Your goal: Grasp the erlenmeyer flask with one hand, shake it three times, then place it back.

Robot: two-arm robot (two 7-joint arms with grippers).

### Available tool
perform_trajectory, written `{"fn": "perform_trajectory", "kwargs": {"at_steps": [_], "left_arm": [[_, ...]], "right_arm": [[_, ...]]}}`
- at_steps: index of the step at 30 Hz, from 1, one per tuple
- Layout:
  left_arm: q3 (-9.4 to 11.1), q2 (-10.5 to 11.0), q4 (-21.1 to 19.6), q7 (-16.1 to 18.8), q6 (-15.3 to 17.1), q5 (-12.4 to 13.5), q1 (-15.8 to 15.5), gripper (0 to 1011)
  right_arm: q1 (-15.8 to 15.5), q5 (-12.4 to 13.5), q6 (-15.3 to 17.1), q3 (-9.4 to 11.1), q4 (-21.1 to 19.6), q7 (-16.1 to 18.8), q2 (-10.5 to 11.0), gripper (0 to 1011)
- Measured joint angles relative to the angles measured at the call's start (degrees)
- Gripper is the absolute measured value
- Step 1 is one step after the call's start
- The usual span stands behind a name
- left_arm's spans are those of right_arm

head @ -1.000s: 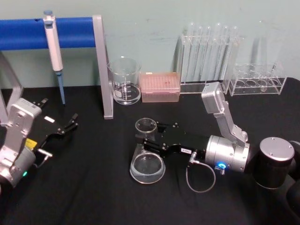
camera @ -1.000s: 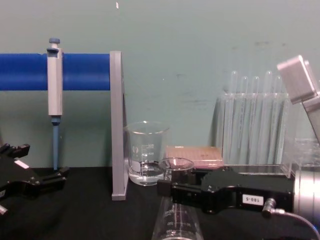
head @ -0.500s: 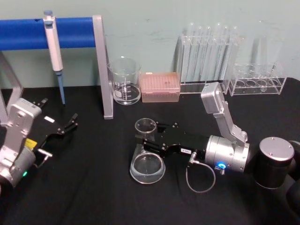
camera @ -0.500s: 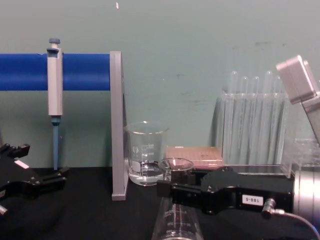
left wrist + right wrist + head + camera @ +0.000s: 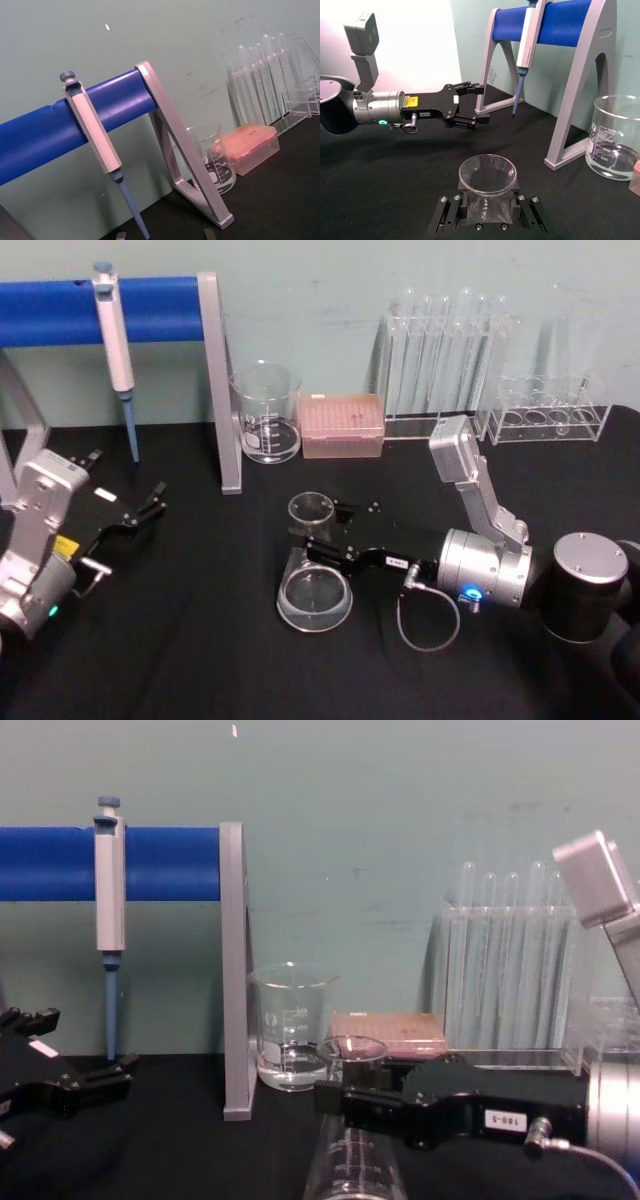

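While right gripper (image 5: 318,532) clamps neck, erlenmeyer flask (image 5: 314,585) upright, rim up

Open black surface low in the frame, clutter along the back wall.

My right end effector (image 5: 312,540) is closed around the erlenmeyer flask (image 5: 314,585) mid-frame, with bare surface (image 5: 200,640) to its left and below. Above it stand the beaker (image 5: 266,412), pink tip box (image 5: 342,425) and test tube rack (image 5: 440,365); the pipette stand (image 5: 218,390) blocks the upper left; my left end effector (image 5: 150,502) sits at left.
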Motion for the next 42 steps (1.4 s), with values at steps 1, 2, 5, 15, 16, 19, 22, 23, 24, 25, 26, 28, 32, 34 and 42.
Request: {"fn": "perform_trajectory", "kwargs": {"at_steps": [1, 2, 5, 15, 16, 19, 22, 23, 24, 25, 26, 28, 32, 34, 42], "left_arm": [[0.0, 0.0, 0.0, 0.0, 0.0, 0.0, 0.0, 1001], [0.0, 0.0, 0.0, 0.0, 0.0, 0.0, 0.0, 1001], [0.0, 0.0, 0.0, 0.0, 0.0, 0.0, 0.0, 1001], [0.0, 0.0, 0.0, 0.0, 0.0, 0.0, 0.0, 1001], [0.0, 0.0, 0.0, 0.0, 0.0, 0.0, 0.0, 1001], [0.0, 0.0, 0.0, 0.0, 0.0, 0.0, 0.0, 1001], [0.0, 0.0, 0.0, 0.0, 0.0, 0.0, 0.0, 1001], [0.0, 0.0, 0.0, 0.0, 0.0, 0.0, 0.0, 1001], [0.0, 0.0, 0.0, 0.0, 0.0, 0.0, 0.0, 1001], [0.0, 0.0, 0.0, 0.0, 0.0, 0.0, 0.0, 1001], [0.0, 0.0, 0.0, 0.0, 0.0, 0.0, 0.0, 1001], [0.0, 0.0, 0.0, 0.0, 0.0, 0.0, 0.0, 1001], [0.0, 0.0, 0.0, 0.0, 0.0, 0.0, 0.0, 1001], [0.0, 0.0, 0.0, 0.0, 0.0, 0.0, 0.0, 1001], [0.0, 0.0, 0.0, 0.0, 0.0, 0.0, 0.0, 1001]], "right_arm": [[0.0, 0.0, 0.0, 0.0, 0.0, 0.0, 0.0, 457], [-0.1, -0.4, 0.4, -0.1, 0.1, 0.0, 0.0, 486], [-0.1, -0.4, 0.4, -0.1, 0.1, -0.1, 0.0, 583], [-0.1, -0.2, 0.3, -0.1, 0.1, -0.1, 0.0, 873], [-0.1, -0.2, 0.3, -0.1, 0.1, -0.1, 0.0, 907], [-0.1, -0.2, 0.2, -0.1, 0.1, -0.1, 0.0, 955], [-0.1, -0.2, 0.2, 0.0, 0.1, -0.1, 0.0, 1003], [-0.1, -0.2, 0.2, 0.0, 0.1, -0.1, 0.0, 1000], [-0.1, -0.2, 0.2, 0.0, 0.0, -0.1, 0.0, 1000], [-0.1, -0.1, 0.1, 0.0, 0.0, -0.1, 0.0, 1000], [-0.1, -0.1, 0.1, 0.0, 0.0, -0.1, 0.0, 1000], [-0.1, -0.1, 0.1, 0.0, 0.0, -0.1, 0.0, 1000], [-0.1, -0.1, 0.1, 0.0, 0.0, -0.1, 0.0, 1000], [-0.1, -0.1, 0.1, 0.0, 0.0, -0.1, 0.0, 1000], [-0.1, 0.0, 0.3, 0.0, -0.1, -0.1, 0.1, 1000]]}}
